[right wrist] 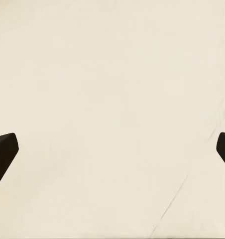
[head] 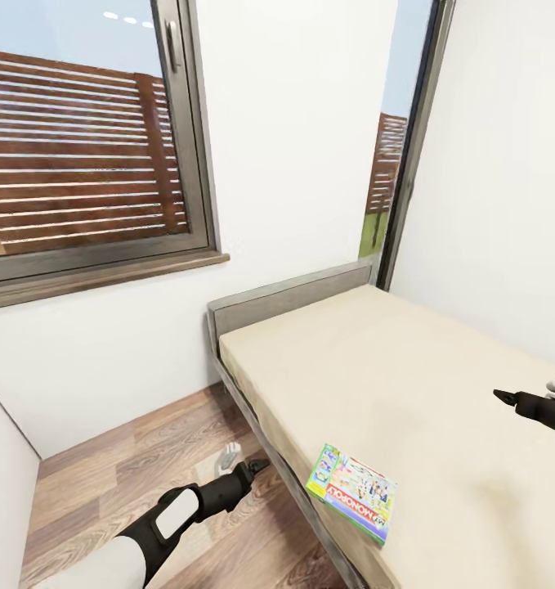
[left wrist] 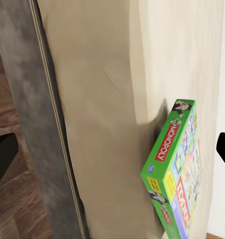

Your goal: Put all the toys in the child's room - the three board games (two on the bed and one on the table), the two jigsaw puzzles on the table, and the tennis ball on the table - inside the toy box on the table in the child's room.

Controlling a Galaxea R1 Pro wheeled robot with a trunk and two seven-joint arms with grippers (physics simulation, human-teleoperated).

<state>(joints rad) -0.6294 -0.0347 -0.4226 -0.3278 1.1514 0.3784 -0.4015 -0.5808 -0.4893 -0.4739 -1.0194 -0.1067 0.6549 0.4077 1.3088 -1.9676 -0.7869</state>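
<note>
Fetching a board game from the bed (head: 408, 384). Monopoly box (head: 355, 491) flat near the mattress edge, just ahead of the left pincer (head: 257, 466), spread wide and empty. Right pincer (head: 506, 397) over bare mattress, likewise open, empty. Next, probably: left pincer closing over the box edge.

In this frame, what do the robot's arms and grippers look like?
The left arm has a white shell at the forearm, a black sleeve with a white oval patch, then a slim black wrist tapering to a dark pointed left gripper. The right gripper is likewise black and pointed, with a white part behind it. In the wrist views, fingertips are matte black blocks. No cables or markings are visible.
</note>
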